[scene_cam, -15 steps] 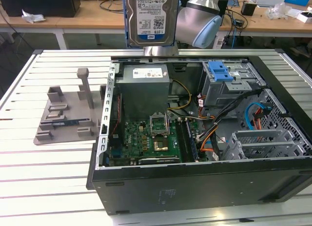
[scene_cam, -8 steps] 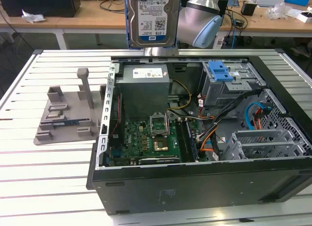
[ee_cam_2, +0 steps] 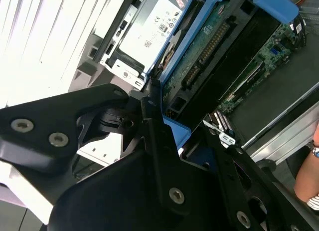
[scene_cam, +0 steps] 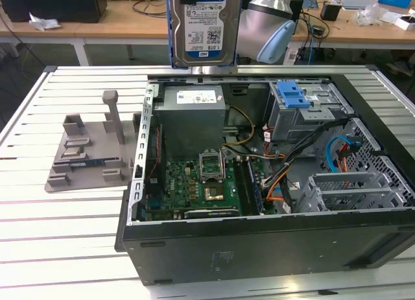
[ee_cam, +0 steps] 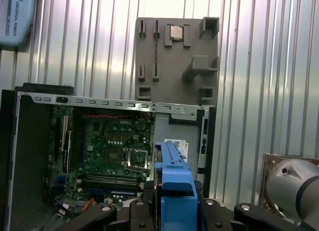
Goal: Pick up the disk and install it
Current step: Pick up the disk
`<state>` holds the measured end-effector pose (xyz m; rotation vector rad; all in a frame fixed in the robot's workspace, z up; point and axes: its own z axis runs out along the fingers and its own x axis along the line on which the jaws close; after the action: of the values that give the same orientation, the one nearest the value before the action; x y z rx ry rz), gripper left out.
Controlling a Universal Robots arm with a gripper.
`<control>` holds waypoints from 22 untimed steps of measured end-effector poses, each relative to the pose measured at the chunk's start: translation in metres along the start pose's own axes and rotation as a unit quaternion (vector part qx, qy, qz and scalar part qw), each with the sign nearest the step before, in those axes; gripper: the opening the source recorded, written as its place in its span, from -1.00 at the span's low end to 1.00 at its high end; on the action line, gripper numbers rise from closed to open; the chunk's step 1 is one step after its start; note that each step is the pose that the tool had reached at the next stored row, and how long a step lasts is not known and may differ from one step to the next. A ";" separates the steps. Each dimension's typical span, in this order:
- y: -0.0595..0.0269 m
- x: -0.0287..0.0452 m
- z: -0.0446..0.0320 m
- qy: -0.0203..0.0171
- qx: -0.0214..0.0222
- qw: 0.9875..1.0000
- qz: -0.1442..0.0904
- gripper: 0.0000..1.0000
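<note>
The gripper (ee_cam: 174,211) clamps the disk (scene_cam: 203,28) by its blue carrier rails. The disk hangs upright from the fingers, long axis vertical, above the far edge of the open computer case (scene_cam: 259,229). Its white-and-blue barcode label faces the exterior camera. The drive cage (scene_cam: 305,112) lies lower, toward the exterior view's right.

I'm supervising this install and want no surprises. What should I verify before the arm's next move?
1. Grip: gripper clamps the silver rectangular hard drive with blue plastic rails: ok.
2. Height: drive hangs above the open black computer case: ok.
3. Grey metal drive cage free inside: cannot tell.
4. People away: a person's arm is beside the case: not ok.
</note>
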<state>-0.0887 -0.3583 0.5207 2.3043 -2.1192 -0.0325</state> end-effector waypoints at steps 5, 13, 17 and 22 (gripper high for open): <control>0.0004 0.0094 0.0023 0.000 0.000 1.000 0.000 -0.26; 0.0008 0.0164 0.0045 0.000 0.000 1.000 0.000 -0.26; 0.0010 0.0214 0.0065 0.000 0.000 1.000 0.000 -0.26; 0.0012 0.0245 0.0077 0.000 0.000 1.000 0.000 -0.26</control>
<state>-0.0880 -0.3828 0.5129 2.3044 -2.1192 -0.0325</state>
